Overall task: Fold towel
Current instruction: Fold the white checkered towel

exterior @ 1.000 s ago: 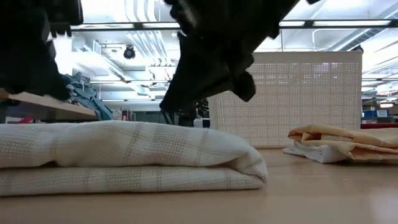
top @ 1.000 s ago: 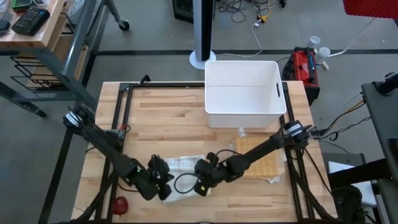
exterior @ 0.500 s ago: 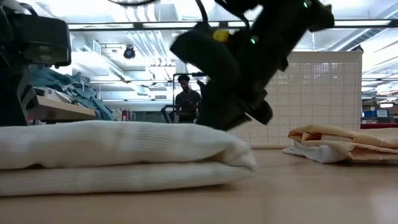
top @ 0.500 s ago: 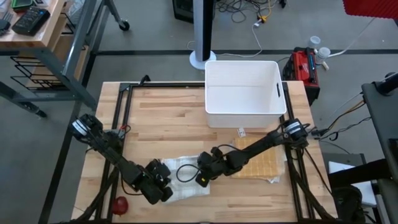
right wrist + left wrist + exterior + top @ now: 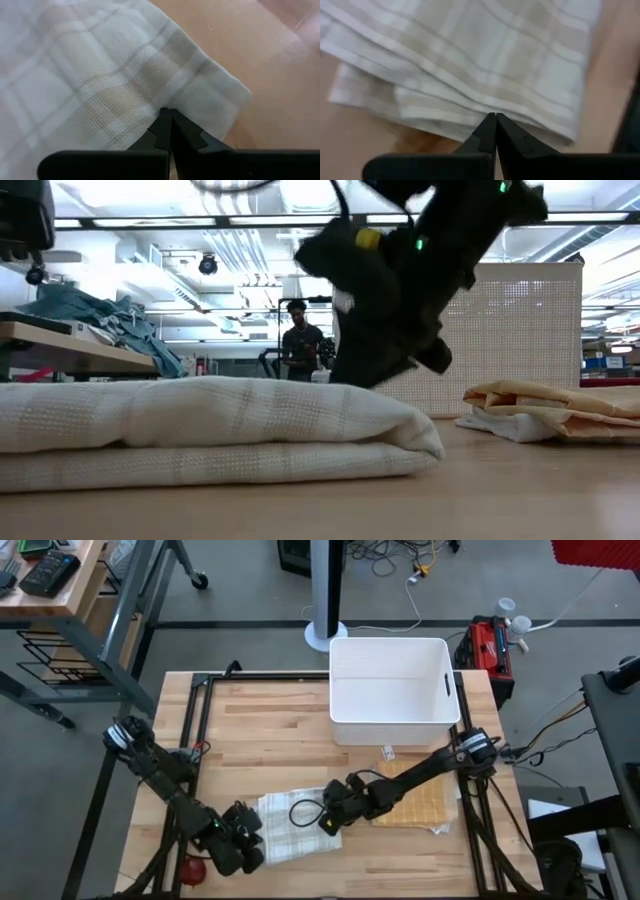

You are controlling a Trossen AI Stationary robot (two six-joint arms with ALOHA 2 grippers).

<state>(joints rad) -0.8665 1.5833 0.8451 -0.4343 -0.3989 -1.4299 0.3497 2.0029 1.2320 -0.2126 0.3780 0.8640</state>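
Wooden table [image 5: 270, 720] bears folded towel [image 5: 292, 825] near its front edge.

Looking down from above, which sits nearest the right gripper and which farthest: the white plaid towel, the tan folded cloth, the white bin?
1. White plaid towel, right beside the right gripper.
2. Tan folded cloth, along that arm's side.
3. White bin, at the table's far edge.

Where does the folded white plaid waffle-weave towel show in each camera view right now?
High view: folded white plaid waffle-weave towel lies low centre, between both grippers.
Low view: towel fills the left foreground.
Left wrist view: towel fills the upper frame.
Right wrist view: towel fills the left side.
Shared landmark: the light wooden tabletop.
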